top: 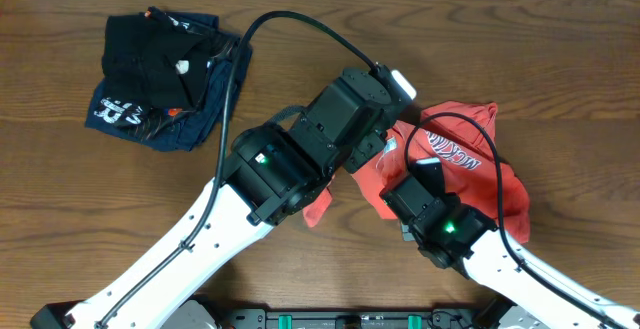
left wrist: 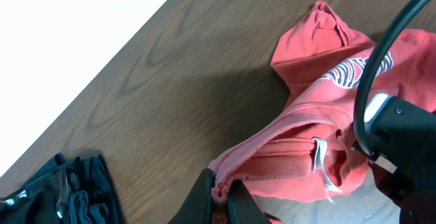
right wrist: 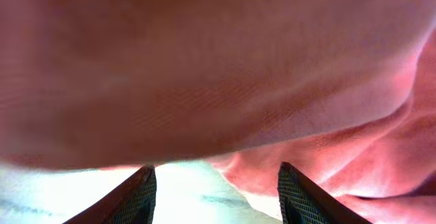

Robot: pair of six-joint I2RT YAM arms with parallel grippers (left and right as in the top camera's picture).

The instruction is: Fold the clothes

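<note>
The clothes (top: 470,159) are a coral-red T-shirt with white lettering, lying crumpled right of the table's centre. In the left wrist view my left gripper (left wrist: 221,193) is shut on a stitched hem of the shirt (left wrist: 320,115), lifting that edge so the cloth stretches away from it; a white neck tag (left wrist: 319,156) shows inside. Overhead, the left arm's body hides its fingers. My right gripper (right wrist: 216,183) is open, its dark fingers (right wrist: 136,197) wide apart with nothing between them. Red cloth (right wrist: 218,60) hangs close over them and fills that view.
A pile of folded black and navy garments (top: 165,64) lies at the far left, also seen as dark cloth (left wrist: 61,190) in the left wrist view. A black cable (top: 290,19) arcs over the table. The right arm (left wrist: 402,135) sits close beside the shirt.
</note>
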